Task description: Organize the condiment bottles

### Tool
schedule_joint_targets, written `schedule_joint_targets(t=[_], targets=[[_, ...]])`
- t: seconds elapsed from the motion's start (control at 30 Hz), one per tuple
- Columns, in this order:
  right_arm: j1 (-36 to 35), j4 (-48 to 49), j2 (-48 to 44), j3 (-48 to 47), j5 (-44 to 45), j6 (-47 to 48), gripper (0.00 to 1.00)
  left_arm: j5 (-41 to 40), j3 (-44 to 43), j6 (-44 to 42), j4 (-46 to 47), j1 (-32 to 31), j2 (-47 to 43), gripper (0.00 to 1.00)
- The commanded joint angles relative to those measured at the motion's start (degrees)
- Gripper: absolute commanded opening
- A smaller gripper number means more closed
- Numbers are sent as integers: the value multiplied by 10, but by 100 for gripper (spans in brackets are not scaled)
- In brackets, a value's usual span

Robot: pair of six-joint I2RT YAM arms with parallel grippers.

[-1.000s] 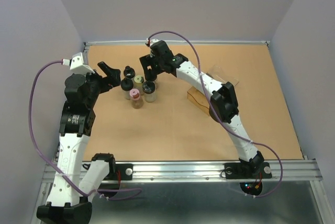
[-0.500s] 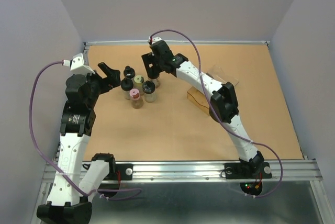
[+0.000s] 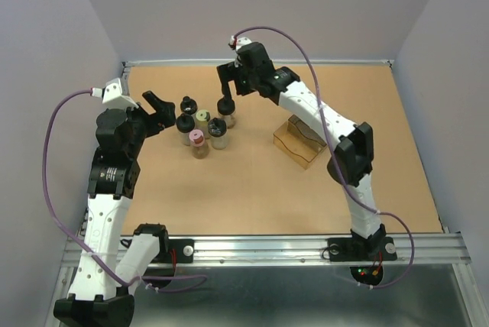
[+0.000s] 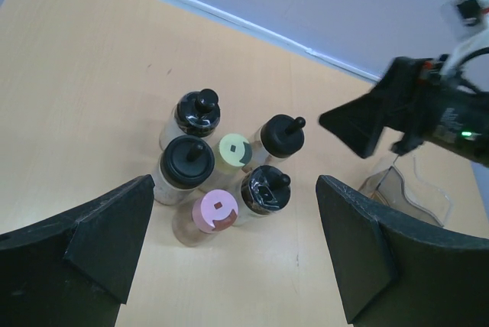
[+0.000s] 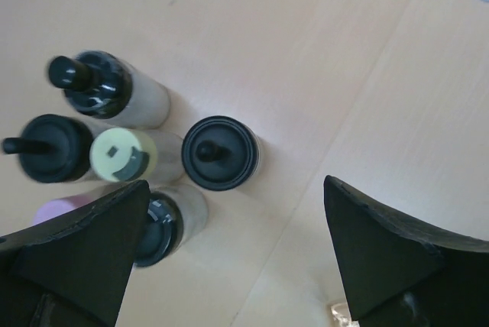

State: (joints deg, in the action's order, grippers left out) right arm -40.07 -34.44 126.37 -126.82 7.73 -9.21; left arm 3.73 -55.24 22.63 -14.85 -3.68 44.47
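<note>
Several condiment bottles stand upright in a tight cluster on the tan table (image 3: 252, 189). Most have black caps (image 3: 185, 121), one a pink cap (image 3: 197, 137), one a yellow-green cap (image 3: 202, 116). My right gripper (image 3: 231, 90) hangs open just behind and above the cluster's back-right black-capped bottle (image 3: 226, 106), which shows in the right wrist view (image 5: 221, 153) ahead of the open jaws (image 5: 235, 189), untouched. My left gripper (image 3: 161, 108) is open to the left of the cluster; its wrist view looks down on the pink cap (image 4: 214, 211) and black caps (image 4: 186, 160) between the spread fingers (image 4: 114, 228).
An amber-tinted clear rectangular box (image 3: 300, 140) lies on the table to the right of the bottles, under my right forearm; its corner shows in the left wrist view (image 4: 405, 189). A metal rail runs along the table's back edge (image 3: 176, 62).
My right gripper has lifted and drawn back and to the right from the back-right black-capped bottle, which stays standing. Its elbow swung right, uncovering the amber box. The left arm has not moved.
</note>
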Motion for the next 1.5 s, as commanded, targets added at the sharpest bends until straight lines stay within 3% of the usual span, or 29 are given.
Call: schedule_joint_targets(t=[0.0,0.3,0.5,0.6,0.8,1.47], targets=[[3,52,-101,64,-47,8,100,-6,0,-2,21,-1,-7,99],[-5,63,-236,340,-128,45,100,-2,3,2,25,-1,-8,99],[-33,194,-285,495,-150,60,100,-2,8,1,36,-1,-8,99],[-45,262,-284,522,-150,60,100,-4,9,0,37,-1,-8,99],[-64,322,-233,490,-161,54,100,-14,15,-5,33,-1,-13,99],[-73,327,-79,323,-163,34,100,-24,37,-1,30,-1,-26,99]])
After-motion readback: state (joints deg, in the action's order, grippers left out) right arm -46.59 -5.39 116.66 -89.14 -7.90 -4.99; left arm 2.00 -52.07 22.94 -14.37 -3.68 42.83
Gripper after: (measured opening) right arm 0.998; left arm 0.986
